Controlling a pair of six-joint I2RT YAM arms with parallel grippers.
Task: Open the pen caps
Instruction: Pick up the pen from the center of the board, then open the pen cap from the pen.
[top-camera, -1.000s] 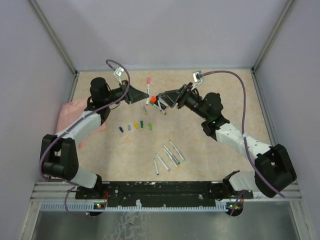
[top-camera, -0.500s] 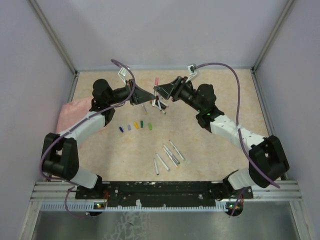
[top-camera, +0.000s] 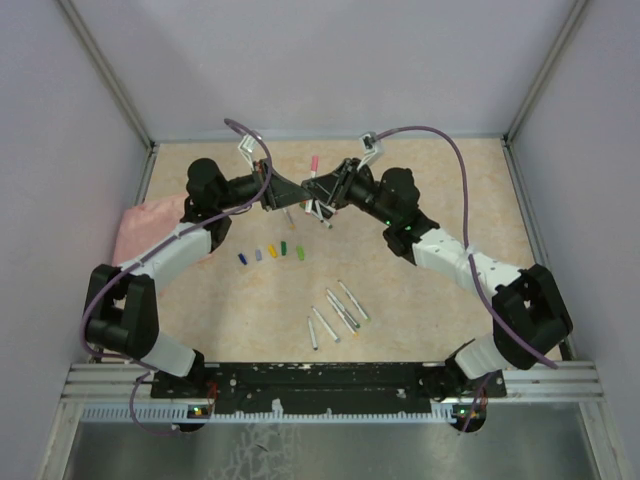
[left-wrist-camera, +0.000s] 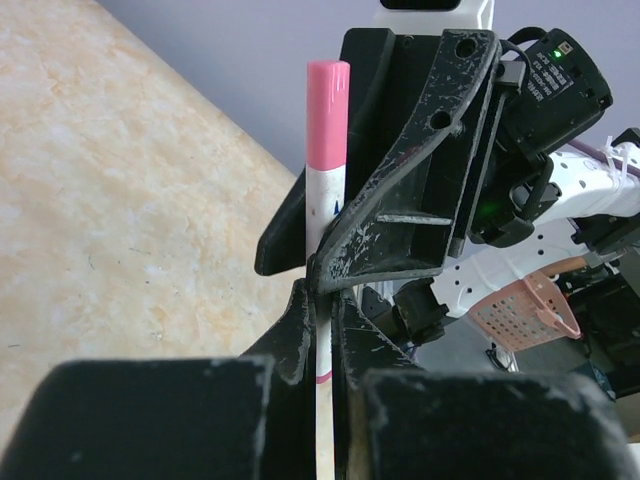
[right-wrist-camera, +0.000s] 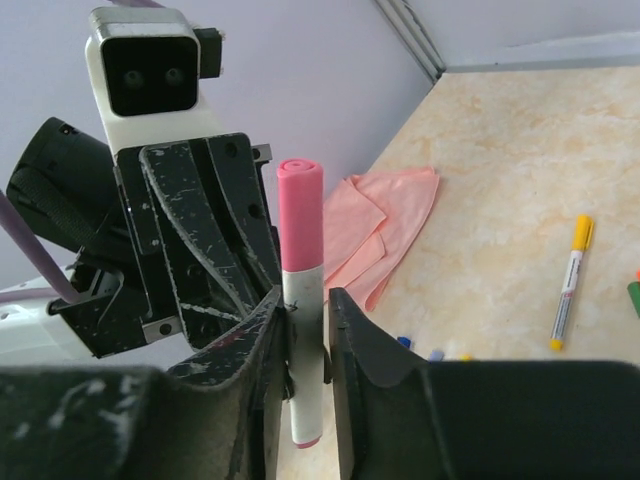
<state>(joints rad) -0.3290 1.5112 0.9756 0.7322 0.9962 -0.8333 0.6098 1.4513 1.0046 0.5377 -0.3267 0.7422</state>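
Note:
A white pen (left-wrist-camera: 320, 210) with a pink cap (left-wrist-camera: 328, 100) stands upright above the table's back middle. My left gripper (left-wrist-camera: 322, 300) is shut on its lower barrel. Opposite it, my right gripper (right-wrist-camera: 303, 310) has its fingers pressed on the white barrel (right-wrist-camera: 305, 340) just under the pink cap (right-wrist-camera: 300, 215). From above, the two grippers meet, the left gripper (top-camera: 298, 189) and the right gripper (top-camera: 319, 191), with the pink cap (top-camera: 313, 163) sticking out. Several loose caps (top-camera: 272, 250) lie in a row on the table. Several uncapped pens (top-camera: 338, 310) lie nearer the front.
A pink cloth (top-camera: 140, 225) lies at the left wall. More capped pens rest under the grippers, among them a yellow pen (right-wrist-camera: 567, 285). Grey walls close the back and sides. A metal rail (top-camera: 330, 380) runs along the front edge.
The right arm has swung left to the held pen and its jaws have narrowed onto the barrel. The left gripper shifted slightly right with the pen, then held still.

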